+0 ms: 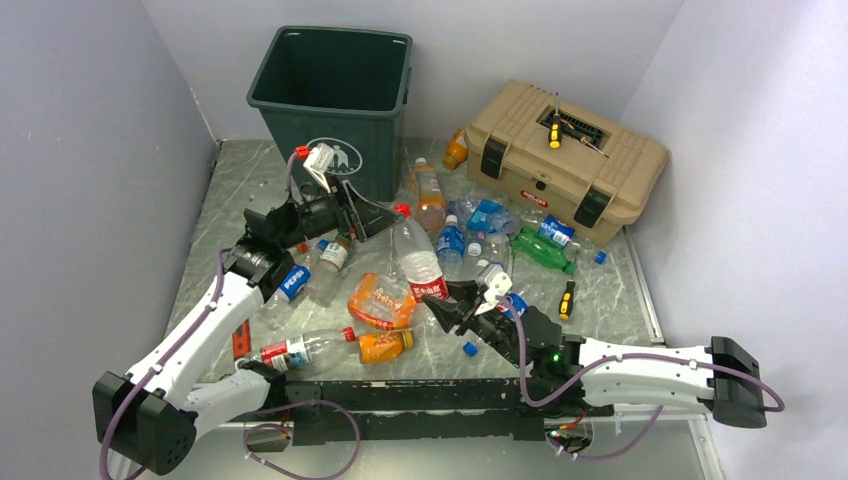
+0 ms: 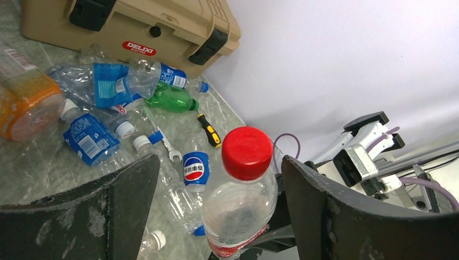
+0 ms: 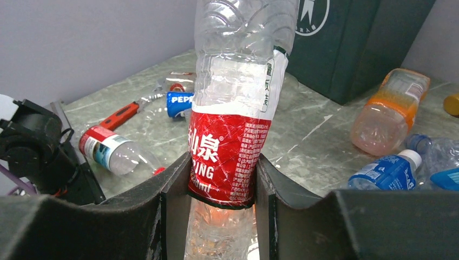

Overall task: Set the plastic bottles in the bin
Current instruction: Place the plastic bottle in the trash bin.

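While many plastic bottles (image 1: 470,235) lie near the bin (image 1: 333,95) at twelve o'clock: right end effector (image 3: 222,184) clamped on one, left end effector (image 2: 219,184) apart.

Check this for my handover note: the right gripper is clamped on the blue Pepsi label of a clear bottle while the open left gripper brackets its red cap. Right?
Not quite. The right gripper is clamped on the clear bottle's red label, as the right wrist view shows. The open left gripper does bracket its red cap.

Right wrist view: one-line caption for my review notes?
Right gripper clamps the red-labelled clear bottle upright above the littered table, green bin behind.
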Available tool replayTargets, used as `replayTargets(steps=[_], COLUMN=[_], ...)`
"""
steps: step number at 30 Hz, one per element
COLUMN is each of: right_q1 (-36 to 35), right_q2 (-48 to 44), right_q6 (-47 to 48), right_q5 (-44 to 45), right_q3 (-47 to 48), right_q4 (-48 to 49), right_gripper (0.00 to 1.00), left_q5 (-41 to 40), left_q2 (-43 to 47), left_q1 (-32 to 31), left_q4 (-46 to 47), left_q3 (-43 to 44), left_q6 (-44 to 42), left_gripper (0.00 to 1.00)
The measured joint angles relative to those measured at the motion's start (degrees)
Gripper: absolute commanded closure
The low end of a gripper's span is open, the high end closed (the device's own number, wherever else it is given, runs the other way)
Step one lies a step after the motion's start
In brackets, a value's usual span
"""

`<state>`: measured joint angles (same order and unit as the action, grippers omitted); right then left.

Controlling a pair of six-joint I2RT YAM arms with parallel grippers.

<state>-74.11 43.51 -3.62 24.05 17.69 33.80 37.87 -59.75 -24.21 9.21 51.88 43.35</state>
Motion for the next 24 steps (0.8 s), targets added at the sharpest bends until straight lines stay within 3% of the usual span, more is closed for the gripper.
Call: replayTargets(steps=[8,16,17,22,24], right_q1=[-1.36,-1.49,-1.49,-1.49,-1.49], right_q2=[2.25,2.25,2.25,2.25,2.29], right_q6=[1.14,1.07,1.07,0.31,-0.57], right_q5=[2.14,3.17,3.41,3.69,3.76], right_q3=[0.00,-0.04,-0.04,0.09,0.81], right_q4=[1.60,1.75,1.73,0.72,-1.46], right_gripper=[0.80,0.76,0.73,0.29,0.14], left_q5=[1.03,1.14,0.94,0.39,0.28], left_q2=[-0.57,-2.80,-2.84,-2.82,-2.82], left_q1=[-1.60,-4.52,-4.68,-5.31,-5.42], left_q4=[0.94,1.07,1.14,1.03,0.61], left_q3=[0.00,0.24,0.28,0.50,0.63], left_q6=[0.39,-0.46,-0.72,-1.42,-2.21], left_gripper=[0.35,0.66,0.71,1.00,1.00])
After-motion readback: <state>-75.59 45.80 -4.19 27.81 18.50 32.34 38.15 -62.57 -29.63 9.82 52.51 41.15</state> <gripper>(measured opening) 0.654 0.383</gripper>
